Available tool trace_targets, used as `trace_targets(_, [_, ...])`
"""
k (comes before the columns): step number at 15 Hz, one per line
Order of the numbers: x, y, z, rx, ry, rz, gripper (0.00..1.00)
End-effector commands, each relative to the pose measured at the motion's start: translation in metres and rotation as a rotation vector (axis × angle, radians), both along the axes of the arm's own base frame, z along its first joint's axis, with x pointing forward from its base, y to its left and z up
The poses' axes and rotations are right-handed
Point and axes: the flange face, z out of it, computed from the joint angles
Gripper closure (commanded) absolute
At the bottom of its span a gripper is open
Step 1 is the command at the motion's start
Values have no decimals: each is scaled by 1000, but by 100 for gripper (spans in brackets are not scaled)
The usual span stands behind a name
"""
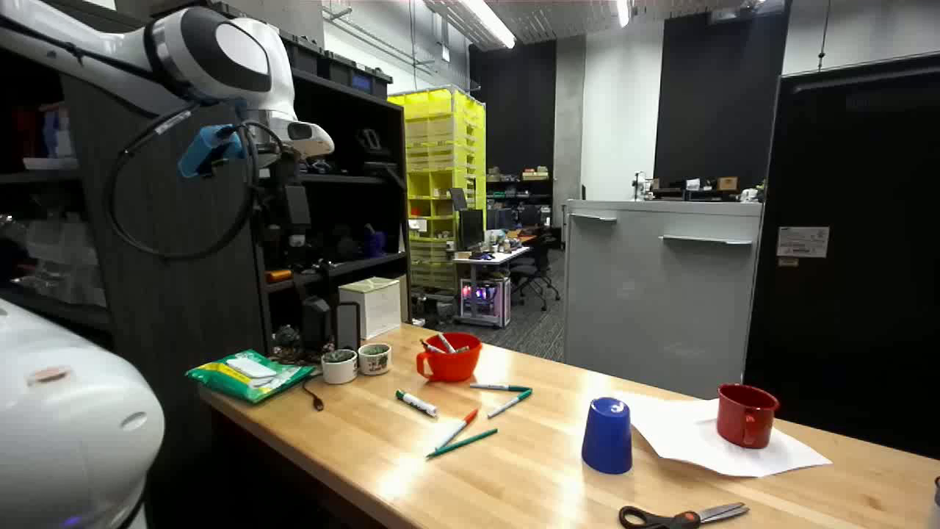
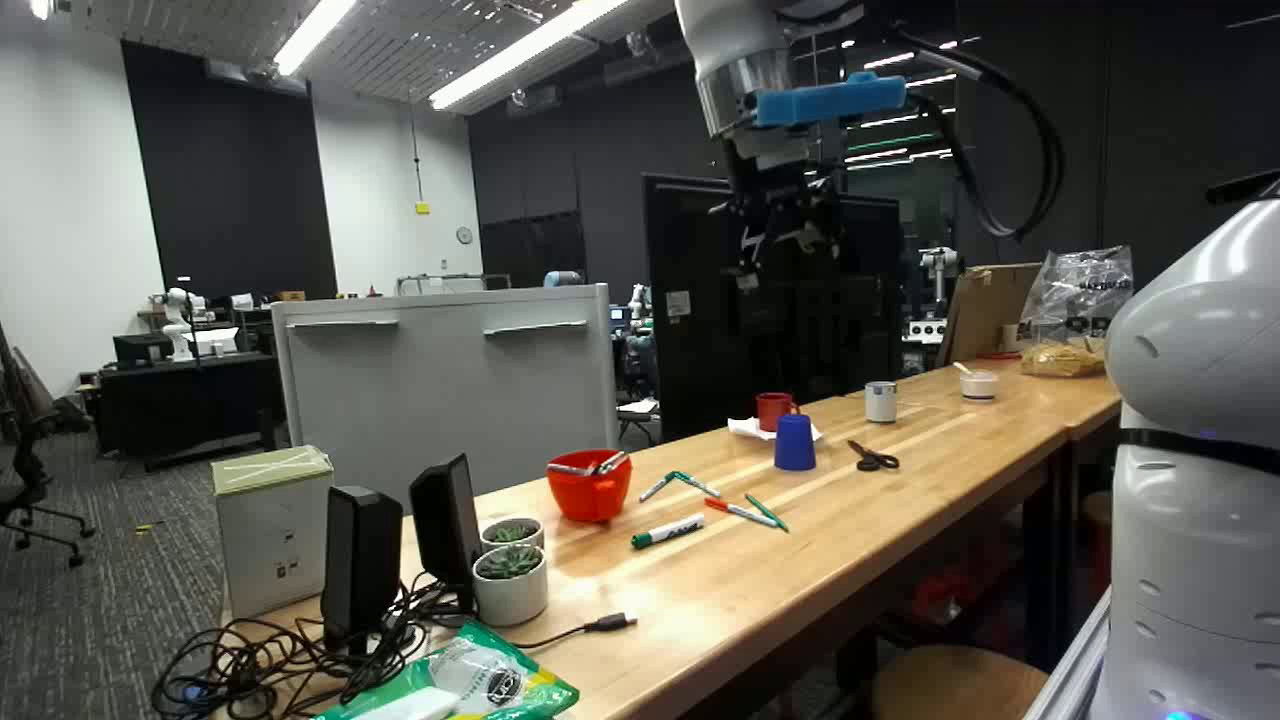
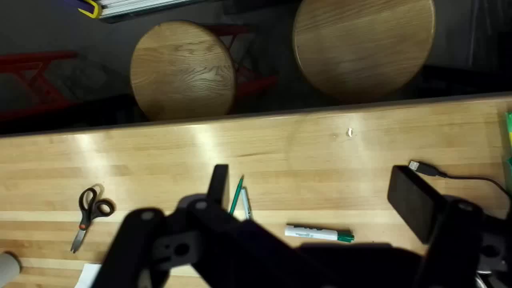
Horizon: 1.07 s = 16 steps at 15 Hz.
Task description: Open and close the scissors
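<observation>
The scissors have dark loop handles and grey blades lying close together. They lie flat on the wooden table near the blue cup and show in both exterior views [image 1: 683, 519] [image 2: 872, 458]. In the wrist view the scissors [image 3: 85, 222] are at the far left, with the blades pointing down the picture. My gripper [image 3: 314, 196] is open, with its fingers wide apart and nothing between them. In an exterior view the gripper [image 2: 790, 248] hangs high above the table. It is well away from the scissors, which nothing touches.
A blue cup [image 1: 607, 441] stands upside down near the scissors, with a red mug [image 1: 745, 420] on white paper [image 1: 679, 433] behind. A red bowl [image 1: 457, 365] holds pens. A green-capped marker [image 3: 312, 233] and several pens lie around. A white mug [image 2: 880, 402] stands farther along. Speakers [image 2: 362, 560] and plants [image 2: 512, 590] stand at one end.
</observation>
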Motion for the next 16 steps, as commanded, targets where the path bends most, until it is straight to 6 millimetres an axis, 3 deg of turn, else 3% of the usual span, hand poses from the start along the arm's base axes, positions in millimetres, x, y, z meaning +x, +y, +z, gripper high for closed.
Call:
trace_targets(1, [0, 0, 1, 0, 0, 0, 0])
trace_targets(10, [0, -4, 2, 12, -20, -19, 0])
trace_targets(16, [6, -36, 11, 64, -54, -109, 0])
